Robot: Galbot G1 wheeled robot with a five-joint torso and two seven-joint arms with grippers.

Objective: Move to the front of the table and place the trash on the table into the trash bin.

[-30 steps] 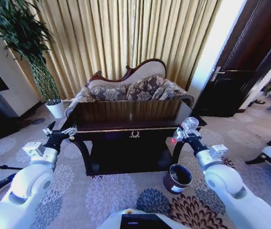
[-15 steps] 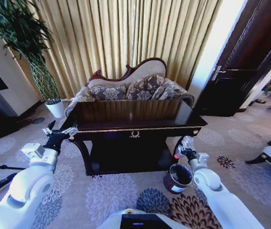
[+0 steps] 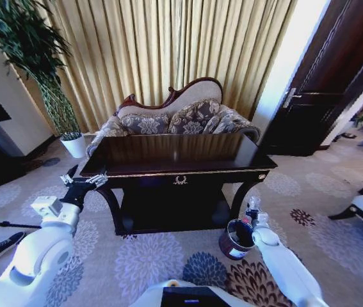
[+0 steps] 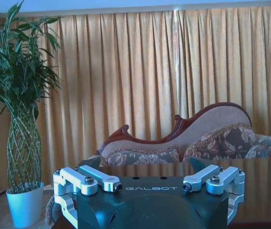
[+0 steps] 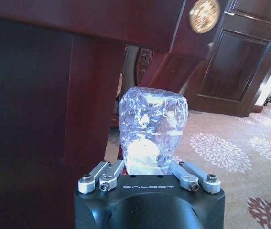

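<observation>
Right gripper (image 5: 149, 179) gripping bottle (image 5: 152, 133), seemingly over bin (image 3: 237, 238)

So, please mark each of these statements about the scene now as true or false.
1. The right gripper holds a clear plastic bottle. True.
2. The right gripper is above the table top. False: it is low, beside the trash bin.
3. The left gripper is open and holds nothing. True.
4. The trash bin lies tipped over. False: it stands upright on the carpet by the table.
5. The left gripper is over the trash bin. False: it is near the table's left corner.
</observation>
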